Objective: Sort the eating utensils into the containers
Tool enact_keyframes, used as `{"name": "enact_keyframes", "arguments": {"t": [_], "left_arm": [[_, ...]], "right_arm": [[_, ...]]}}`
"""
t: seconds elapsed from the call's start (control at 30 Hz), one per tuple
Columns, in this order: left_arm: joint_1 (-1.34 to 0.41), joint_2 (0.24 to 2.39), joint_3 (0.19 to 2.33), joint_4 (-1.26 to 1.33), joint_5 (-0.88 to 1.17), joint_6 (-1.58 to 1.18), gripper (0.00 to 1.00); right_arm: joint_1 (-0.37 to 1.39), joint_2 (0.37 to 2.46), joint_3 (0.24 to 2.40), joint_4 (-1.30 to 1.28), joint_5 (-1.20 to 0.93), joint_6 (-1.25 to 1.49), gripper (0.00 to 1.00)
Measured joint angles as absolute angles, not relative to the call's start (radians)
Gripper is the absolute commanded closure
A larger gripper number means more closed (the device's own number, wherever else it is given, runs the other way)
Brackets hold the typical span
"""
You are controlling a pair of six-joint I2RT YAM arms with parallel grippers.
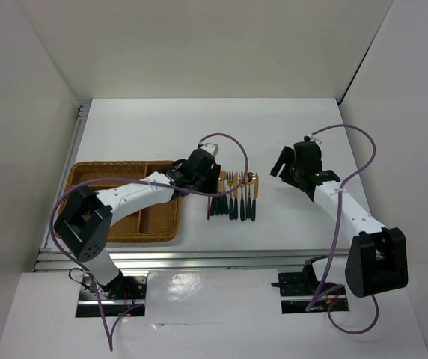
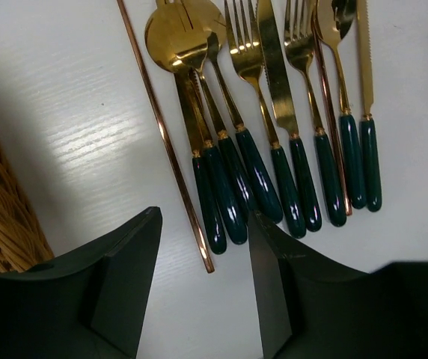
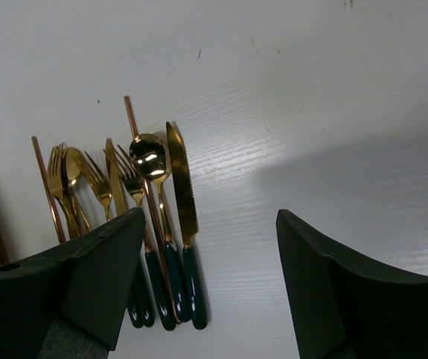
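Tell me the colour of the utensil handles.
The utensil handles are glossy dark green, clearest in the left wrist view.

Ahead of the left claw (image 2: 203,217), some heads of the utensils (image 2: 259,172) run off the top edge; a finger (image 3: 102,277) of the right claw (image 3: 210,217) hides several handles.

Left arm (image 1: 135,196): white link tubes, black joint housings.
Right arm (image 1: 346,211): same white links, bulky black joints.
Cables (image 1: 233,139): thin, purple, one running along each arm.
Left hand (image 2: 205,221): two dark matte wedge-shaped fingers (image 2: 120,284).
Right hand (image 3: 210,221): matching dark, flat-faced fingers (image 3: 334,284).
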State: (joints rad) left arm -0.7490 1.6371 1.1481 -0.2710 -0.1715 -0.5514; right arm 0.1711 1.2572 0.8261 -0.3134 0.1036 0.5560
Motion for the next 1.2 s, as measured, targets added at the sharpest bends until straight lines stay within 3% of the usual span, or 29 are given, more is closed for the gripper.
{"name": "enact_keyframes", "arguments": {"t": [0.2,0.37,1.2], "left_arm": [[-0.760,1.715,1.189,-0.279,-0.190,-0.580,0.40],[-0.775,1.777,1.224,-0.297,-0.213,-0.589,0.51],[-0.783,1.897,1.257,-0.325,-0.242,-0.611,0.61]], "right_arm": [[0.171,1.257,0.803,-0.307,0.062,0.556,0.24],[0.171,1.258,0.803,-0.302,0.044,0.556,0.24],[0.171,1.277,0.803,-0.300,0.033,0.549,0.24]]}}
